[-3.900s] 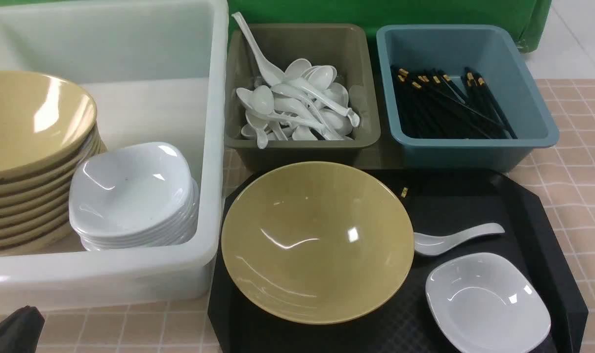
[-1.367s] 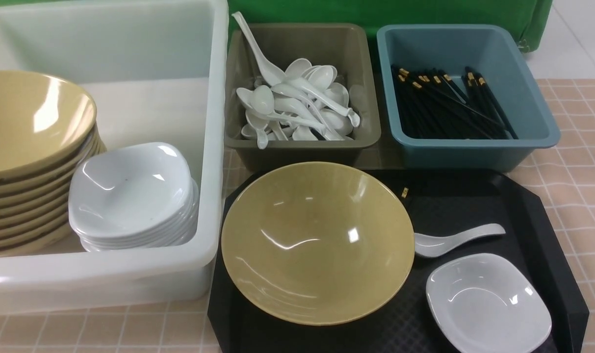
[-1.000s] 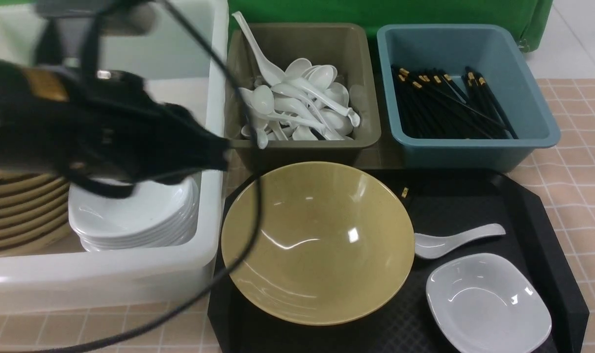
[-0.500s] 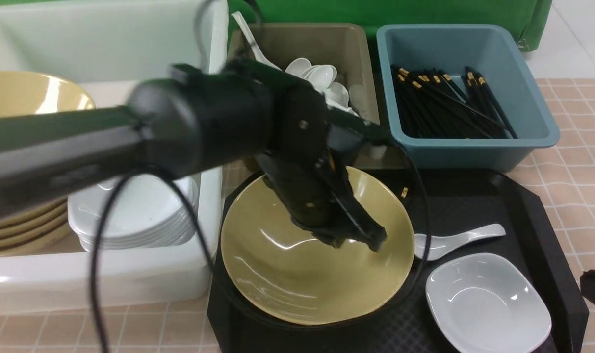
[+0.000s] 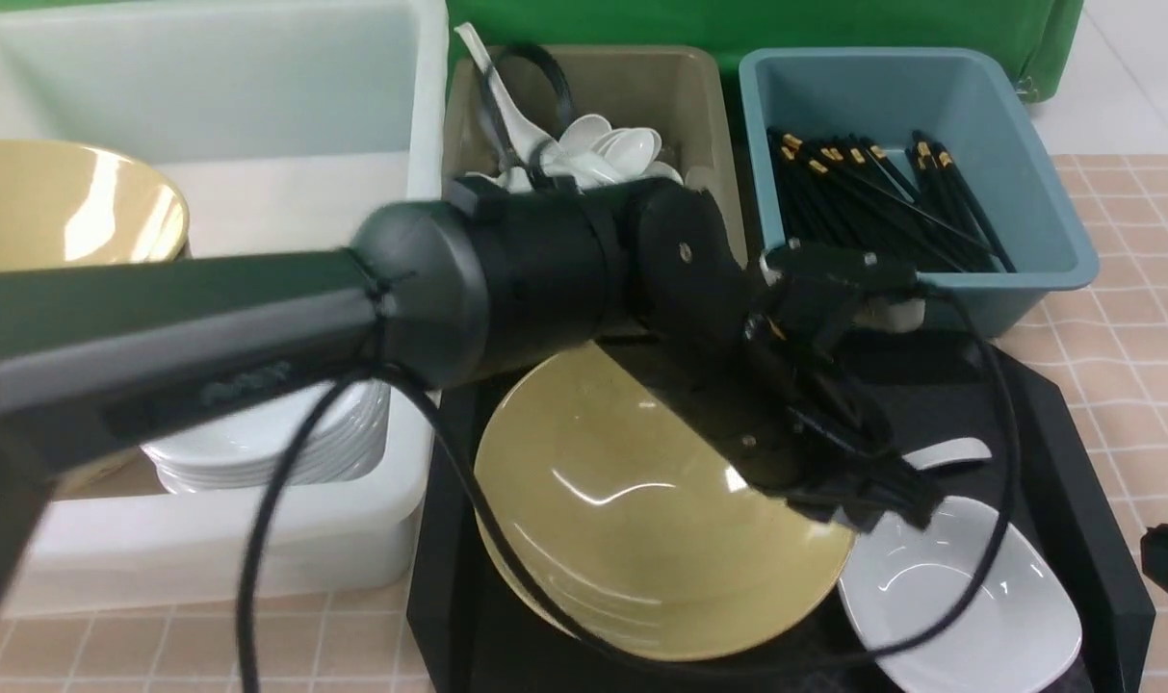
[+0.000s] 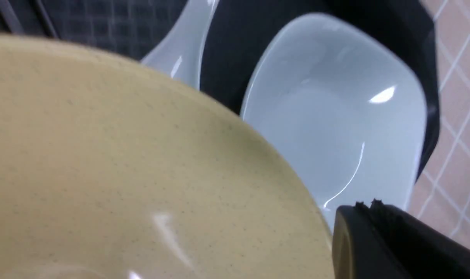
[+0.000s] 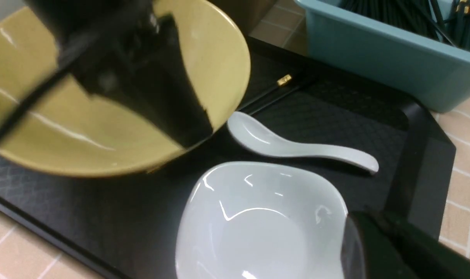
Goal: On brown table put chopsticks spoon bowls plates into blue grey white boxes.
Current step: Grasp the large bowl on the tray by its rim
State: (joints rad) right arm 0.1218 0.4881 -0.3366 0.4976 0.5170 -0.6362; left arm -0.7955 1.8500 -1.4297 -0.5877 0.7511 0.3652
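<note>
**Left gripper (image 5: 882, 500), jaws pressed together, at the loose yellow bowl's (image 5: 632, 539) rim**

The white tub (image 5: 256, 87), holding the stacked bowls (image 5: 64, 207), stands at the left of the surface (image 5: 1123, 366). The loose bowl sits on the black tray (image 5: 1055, 433), its rim just beside the plate (image 5: 969, 616) and spoon (image 5: 954, 452). The left gripper should spread, straddle that rim squarely and lift level, clear of the plate. The right gripper (image 5: 1156, 558), likewise pressed shut, hangs near the tray's right edge.
</note>
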